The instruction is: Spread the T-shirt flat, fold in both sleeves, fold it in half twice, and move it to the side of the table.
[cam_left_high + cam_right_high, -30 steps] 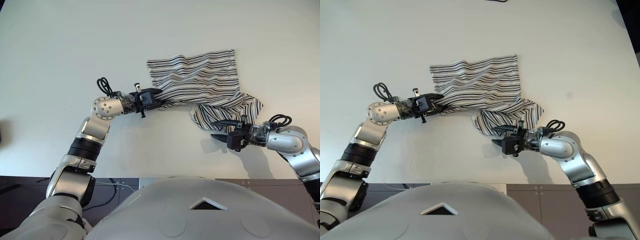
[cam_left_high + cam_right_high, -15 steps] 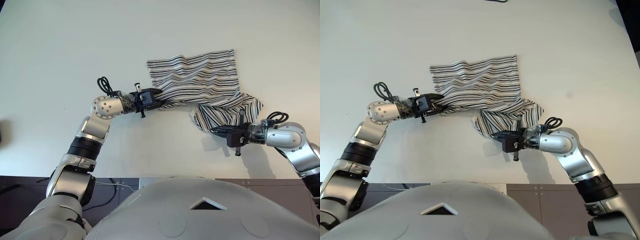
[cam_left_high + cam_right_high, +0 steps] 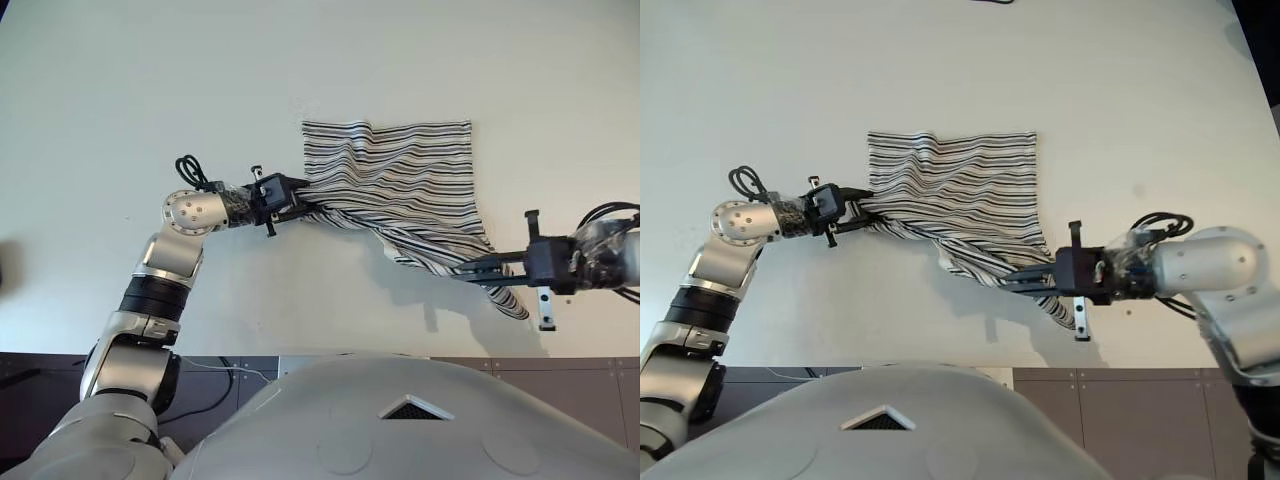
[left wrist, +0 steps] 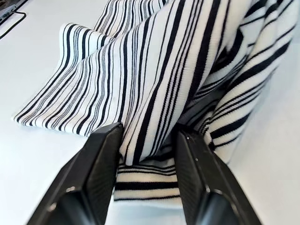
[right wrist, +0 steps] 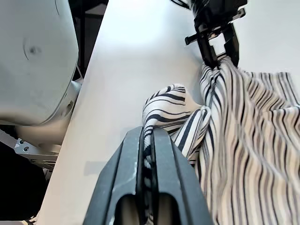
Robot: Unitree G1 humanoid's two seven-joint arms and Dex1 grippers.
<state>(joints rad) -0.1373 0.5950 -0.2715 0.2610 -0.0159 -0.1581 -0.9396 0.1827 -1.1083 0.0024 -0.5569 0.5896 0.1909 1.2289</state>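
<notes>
A black-and-white striped T-shirt (image 3: 400,185) lies partly on the white table (image 3: 150,80), its near part lifted and stretched between both arms. My left gripper (image 3: 297,198) is shut on the T-shirt's left edge, where bunched cloth (image 4: 154,140) sits between the fingers (image 4: 101,164). My right gripper (image 3: 462,270) is raised above the table at the right, shut on a fold of the T-shirt (image 5: 154,126). A flap of cloth (image 3: 510,300) hangs below that grip. The far edge (image 3: 960,140) rests flat on the table.
The table's front edge (image 3: 300,352) runs just below the arms, with dark floor and a cable beyond it. White table surface stretches left, right and behind the T-shirt.
My right gripper closed on the T-shirt's near right part and pulled it up and to the right. My left gripper shifted slightly left and away with its edge. The cloth is now stretched.
</notes>
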